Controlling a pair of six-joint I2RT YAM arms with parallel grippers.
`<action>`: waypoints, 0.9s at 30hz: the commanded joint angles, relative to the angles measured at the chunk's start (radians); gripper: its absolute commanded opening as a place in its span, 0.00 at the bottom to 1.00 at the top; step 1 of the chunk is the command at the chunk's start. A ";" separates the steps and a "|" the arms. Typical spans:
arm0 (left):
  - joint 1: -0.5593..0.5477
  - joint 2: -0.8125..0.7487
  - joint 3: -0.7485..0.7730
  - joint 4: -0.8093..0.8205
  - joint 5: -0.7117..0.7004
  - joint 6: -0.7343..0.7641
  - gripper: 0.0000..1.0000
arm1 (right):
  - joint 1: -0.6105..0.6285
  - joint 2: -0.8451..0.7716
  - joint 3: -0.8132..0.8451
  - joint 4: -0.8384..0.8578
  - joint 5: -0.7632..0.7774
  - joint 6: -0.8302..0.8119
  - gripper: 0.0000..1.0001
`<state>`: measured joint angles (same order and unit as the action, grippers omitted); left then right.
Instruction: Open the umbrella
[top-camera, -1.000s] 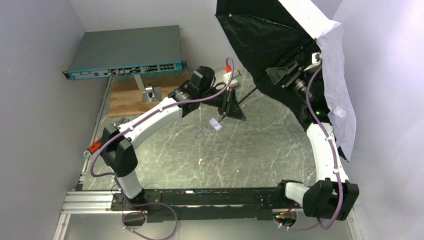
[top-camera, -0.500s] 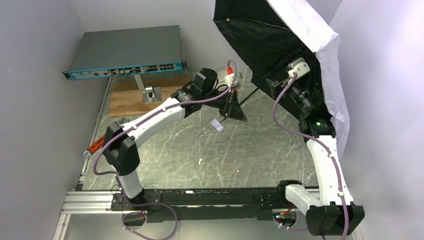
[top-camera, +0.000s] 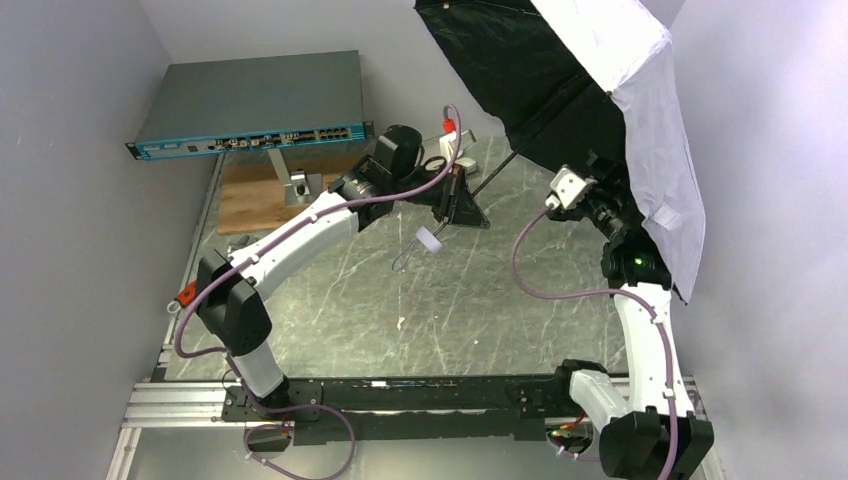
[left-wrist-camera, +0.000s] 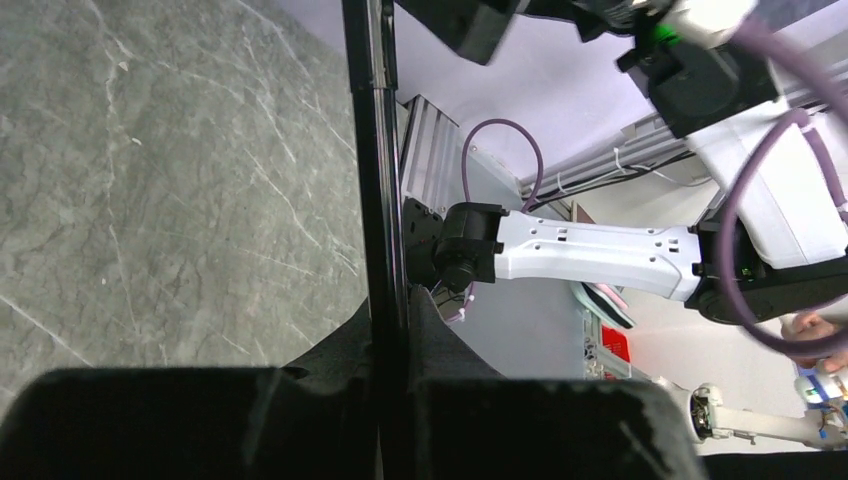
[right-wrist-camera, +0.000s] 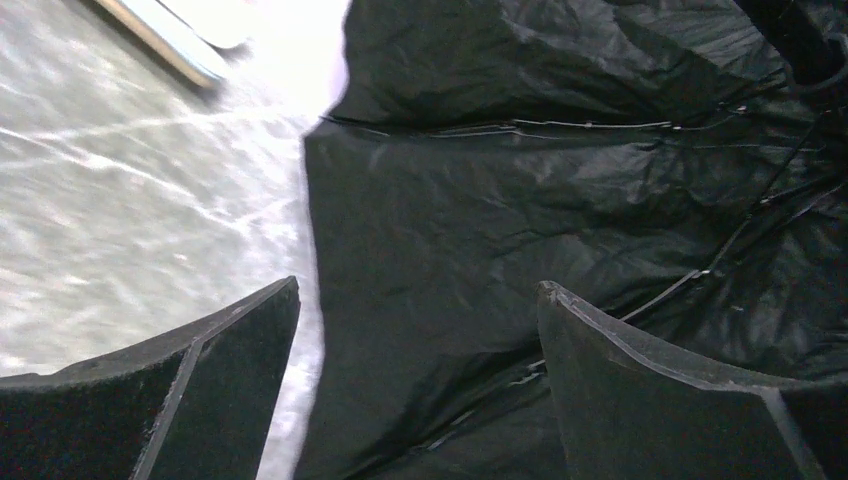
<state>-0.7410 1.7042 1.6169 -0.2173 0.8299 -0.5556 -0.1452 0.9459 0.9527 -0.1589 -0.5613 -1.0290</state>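
Near the middle of the table (top-camera: 330, 290), the left claw (top-camera: 462, 205) is pressed together on the thin black stick (left-wrist-camera: 375, 180) of the umbrella (top-camera: 560, 90). The small white handle (top-camera: 430, 240) is seen just past the claw at 7 o'clock. The stick is judged to be stiff but thin and slippery, so it is best held close to the handle. The cloth (top-camera: 655, 140) is spread out at 1 o'clock and is likely light, soft and easily torn. The right claw (right-wrist-camera: 420, 290) is spread wide with nothing pinched, and black cloth is seen behind it. From above, this claw is seen at the edge of the cloth, and the cloth's top edge is cut off.
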 joint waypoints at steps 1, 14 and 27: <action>-0.011 -0.071 0.088 0.076 0.018 0.083 0.00 | 0.008 -0.001 -0.066 0.348 0.092 -0.202 0.88; -0.015 -0.037 0.145 0.017 -0.026 0.057 0.00 | 0.182 0.050 -0.134 0.698 0.123 -0.377 0.82; -0.024 -0.047 0.143 -0.019 -0.054 0.090 0.00 | 0.243 0.256 -0.074 1.079 0.245 -0.508 0.62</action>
<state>-0.7567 1.7042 1.7012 -0.3389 0.7773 -0.5343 0.0944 1.1805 0.8066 0.7700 -0.3584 -1.5093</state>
